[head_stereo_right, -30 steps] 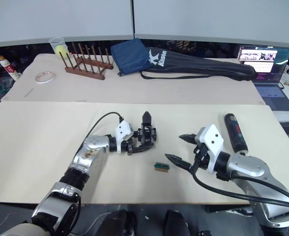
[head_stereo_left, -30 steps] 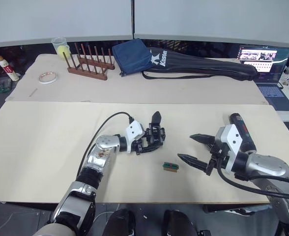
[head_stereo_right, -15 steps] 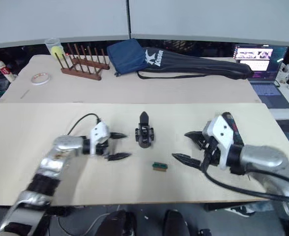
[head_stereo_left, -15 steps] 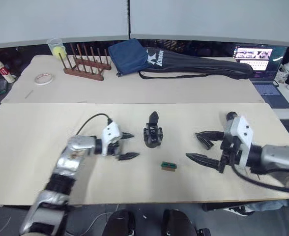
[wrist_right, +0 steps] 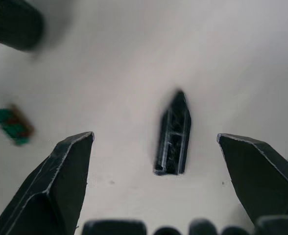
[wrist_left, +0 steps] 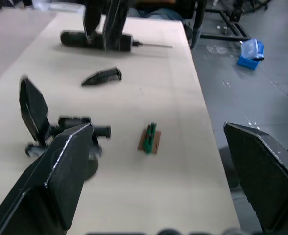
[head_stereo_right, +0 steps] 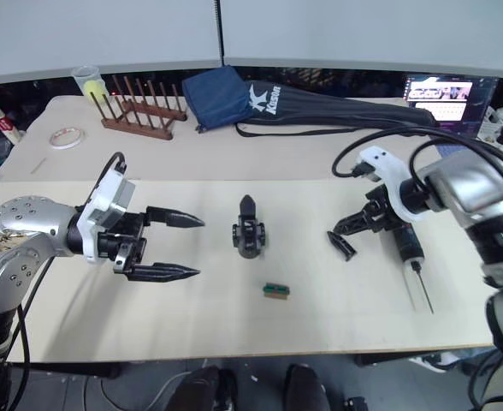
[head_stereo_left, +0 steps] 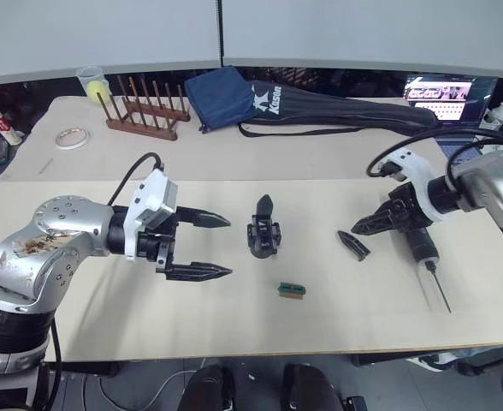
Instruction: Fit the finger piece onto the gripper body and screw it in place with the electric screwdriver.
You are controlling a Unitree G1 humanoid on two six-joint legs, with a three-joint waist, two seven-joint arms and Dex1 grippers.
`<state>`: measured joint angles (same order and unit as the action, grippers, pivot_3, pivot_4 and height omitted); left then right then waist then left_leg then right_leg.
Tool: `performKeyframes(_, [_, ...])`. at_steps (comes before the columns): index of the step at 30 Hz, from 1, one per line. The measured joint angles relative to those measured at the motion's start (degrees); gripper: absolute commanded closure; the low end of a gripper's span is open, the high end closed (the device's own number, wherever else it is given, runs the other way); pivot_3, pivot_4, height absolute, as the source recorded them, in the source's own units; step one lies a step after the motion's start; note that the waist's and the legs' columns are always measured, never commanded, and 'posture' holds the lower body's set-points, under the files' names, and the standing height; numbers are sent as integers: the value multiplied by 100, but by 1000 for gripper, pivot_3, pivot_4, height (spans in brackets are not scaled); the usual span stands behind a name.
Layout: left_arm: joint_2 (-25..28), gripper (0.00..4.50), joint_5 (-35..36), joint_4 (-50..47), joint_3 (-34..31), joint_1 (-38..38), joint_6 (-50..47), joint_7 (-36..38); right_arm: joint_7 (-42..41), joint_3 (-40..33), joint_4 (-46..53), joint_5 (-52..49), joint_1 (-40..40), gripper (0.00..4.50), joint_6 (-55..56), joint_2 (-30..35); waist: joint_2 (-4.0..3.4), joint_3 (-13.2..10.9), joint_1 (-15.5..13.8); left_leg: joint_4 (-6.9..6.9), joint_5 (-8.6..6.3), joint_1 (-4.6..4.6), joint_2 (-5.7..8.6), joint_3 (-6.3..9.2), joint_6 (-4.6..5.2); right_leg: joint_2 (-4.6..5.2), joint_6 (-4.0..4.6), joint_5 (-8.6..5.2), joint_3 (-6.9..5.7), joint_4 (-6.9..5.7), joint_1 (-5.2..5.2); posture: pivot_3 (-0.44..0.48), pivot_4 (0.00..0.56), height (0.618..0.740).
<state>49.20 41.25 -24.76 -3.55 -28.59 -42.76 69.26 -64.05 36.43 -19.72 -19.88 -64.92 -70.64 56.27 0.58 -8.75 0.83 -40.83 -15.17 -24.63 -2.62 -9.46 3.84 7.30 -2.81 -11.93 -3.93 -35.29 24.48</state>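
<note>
The gripper body [head_stereo_left: 264, 236] stands on the pale table [head_stereo_left: 80, 308], one pointed finger up, with nothing holding it. My left gripper [head_stereo_left: 230, 247] is open to the left of the body, its tips a short gap away. The finger piece [head_stereo_left: 352, 245] lies flat to the right of the body. My right gripper [head_stereo_left: 360, 229] hovers just over it, open, and the right wrist view shows the finger piece [wrist_right: 173, 134] between the spread fingers, untouched. The electric screwdriver [head_stereo_left: 422, 247] lies right of that gripper, its bit [head_stereo_left: 440, 295] pointing toward the front edge.
A small green block [head_stereo_left: 292, 290] lies in front of the gripper body. On the back table are a wooden peg rack [head_stereo_left: 144, 116], a blue pouch [head_stereo_left: 226, 96], a long black zipped bag [head_stereo_left: 346, 110] and a tape roll [head_stereo_left: 66, 137]. A laptop [head_stereo_left: 444, 90] sits far right.
My left gripper has let go of the gripper body and drawn back to the left, open. My right gripper has swung back and right over the finger piece, uncovering the screwdriver.
</note>
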Motion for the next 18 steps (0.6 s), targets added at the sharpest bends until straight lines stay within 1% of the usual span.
performKeyframes(3, [-27,11,89,-131,9,7,-8,-177,-388,500,-941,581,-244,0,411,-422,0,0,-10,-2,1,-2,2,-2,-2,0,-2,0,-1,-4,1,0,150,740])
performKeyframes(6, [-20,11,93,-219,18,49,3,-264,-719,693,-1539,997,-318,0,801,-697,0,0,-11,-3,3,-1,2,-2,-6,0,-2,0,-1,-8,0,0,150,740])
performKeyframes(8, [-20,11,92,-238,21,54,4,-307,-870,758,-1751,1195,-312,0,948,-818,-1,-1,-8,-4,6,-1,1,-3,-10,0,-2,0,-2,-12,1,0,150,740])
performKeyframes(10, [-20,0,91,-252,26,54,10,-360,-974,762,-1863,1406,-238,544,1151,-912,-1,-1,-4,-4,9,1,1,-2,-16,0,-1,0,-2,-22,2,0,150,740])
performKeyframes(11, [-20,0,90,-252,27,54,12,-373,-1036,762,-1888,1493,-157,937,1202,-939,-1,-1,-8,-5,11,2,1,-1,-18,0,2,-3,-3,-35,3,0,150,740])
performKeyframes(12, [-20,0,90,-252,27,54,14,-381,-1065,762,-1900,1529,-120,1174,1213,-955,-1,-1,-8,-5,12,2,1,-1,-20,-1,4,-4,-2,-45,4,0,150,740])
performKeyframes(13, [-19,0,85,-251,28,54,20,-402,-1105,746,-1863,1630,-58,1596,1296,-956,-1,-1,-7,-5,13,2,1,-1,-22,0,6,-5,-2,-48,8,0,150,740])
performKeyframes(15, [-19,0,78,-245,32,53,31,-427,-1143,682,-1768,1703,25,2218,1366,-953,-1,-1,-3,-5,15,5,0,0,-25,-4,9,-7,-2,-50,7,0,150,740])
performKeyframes(18, [-19,0,-60,-133,99,49,69,-496,-1103,366,-1668,1810,201,3286,1543,-951,-1,-1,-1,-3,19,11,0,0,-33,-9,15,-11,-2,-50,7,0,150,740])
